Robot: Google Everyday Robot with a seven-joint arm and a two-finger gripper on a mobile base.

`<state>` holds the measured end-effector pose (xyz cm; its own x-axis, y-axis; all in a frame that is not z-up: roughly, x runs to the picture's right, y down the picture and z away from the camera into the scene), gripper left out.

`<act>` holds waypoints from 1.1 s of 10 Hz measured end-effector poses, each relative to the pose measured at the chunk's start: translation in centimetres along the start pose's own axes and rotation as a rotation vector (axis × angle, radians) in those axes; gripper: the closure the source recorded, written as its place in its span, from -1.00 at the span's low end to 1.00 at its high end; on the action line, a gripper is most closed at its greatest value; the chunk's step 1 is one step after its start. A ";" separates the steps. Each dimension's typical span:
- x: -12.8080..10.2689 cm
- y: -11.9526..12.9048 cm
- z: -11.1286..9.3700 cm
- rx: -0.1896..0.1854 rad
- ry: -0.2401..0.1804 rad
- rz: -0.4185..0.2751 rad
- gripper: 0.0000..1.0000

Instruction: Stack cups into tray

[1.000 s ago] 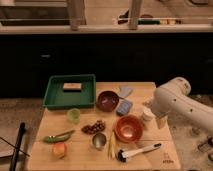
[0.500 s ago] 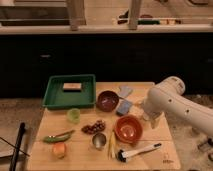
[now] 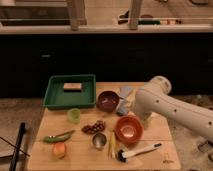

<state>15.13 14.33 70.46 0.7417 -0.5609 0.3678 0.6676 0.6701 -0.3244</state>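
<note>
just swung inward over bench [image 3: 165, 152], gripper [image 3: 132, 106] beside orange bowl [image 3: 107, 100], jaws spread, empty; green cup [image 3: 74, 115], steel cup [image 3: 99, 141] outside tray [image 3: 52, 103].

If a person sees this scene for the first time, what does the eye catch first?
First the thick white robot arm reaching in from the right over the wooden table; its gripper is hidden behind the arm's end, near the wide orange bowl. Then the shallow rectangular green plastic tray at the back left, holding only a small tan block.
</note>
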 end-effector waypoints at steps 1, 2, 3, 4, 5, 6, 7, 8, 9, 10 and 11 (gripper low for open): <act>-0.3 0.0 -0.1 -0.002 -0.004 0.001 -0.60; -0.8 -0.3 -0.2 0.000 -0.013 0.003 -0.60; -1.3 -0.7 -0.2 0.004 -0.021 0.004 -0.60; -1.7 -0.9 -0.3 0.007 -0.028 0.010 -0.60; -2.0 -1.2 -0.3 0.009 -0.037 0.016 -0.60; -2.5 -1.6 -0.3 0.011 -0.047 0.018 -0.60; -2.9 -1.9 -0.3 0.011 -0.054 0.016 -0.60; -3.5 -2.3 -0.2 0.011 -0.065 0.011 -0.60; -4.0 -2.7 -0.1 0.009 -0.073 0.007 -0.60; -4.4 -3.0 0.0 0.006 -0.078 0.008 -0.60; -4.7 -3.3 0.1 0.006 -0.081 0.010 -0.60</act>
<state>9.42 14.85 69.90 0.7406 -0.5131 0.4338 0.6595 0.6785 -0.3235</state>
